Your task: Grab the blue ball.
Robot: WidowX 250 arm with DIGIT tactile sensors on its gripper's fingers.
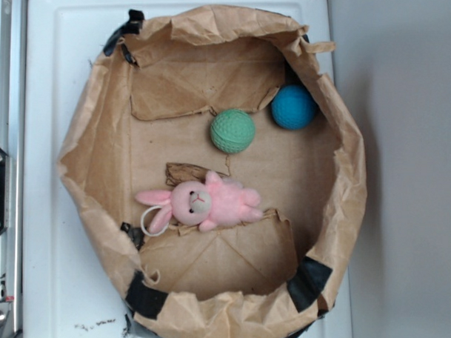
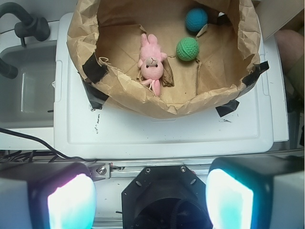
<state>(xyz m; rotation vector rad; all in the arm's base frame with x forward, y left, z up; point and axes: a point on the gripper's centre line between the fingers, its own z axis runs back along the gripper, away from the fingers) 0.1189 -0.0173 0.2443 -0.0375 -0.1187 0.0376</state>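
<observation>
Claw (image 2: 150,200) is held wide open and empty, well short of the crumpled brown paper tub (image 2: 167,107); the small matte blue ball (image 1: 293,107) is lodged against its wall, beside the green textured ball (image 1: 232,131).

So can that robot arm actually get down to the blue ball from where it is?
Probably yes: the blue ball lies uncovered, with the fingers spread apart. But it sits against the brown paper wall, leaving little room on that side.
</observation>
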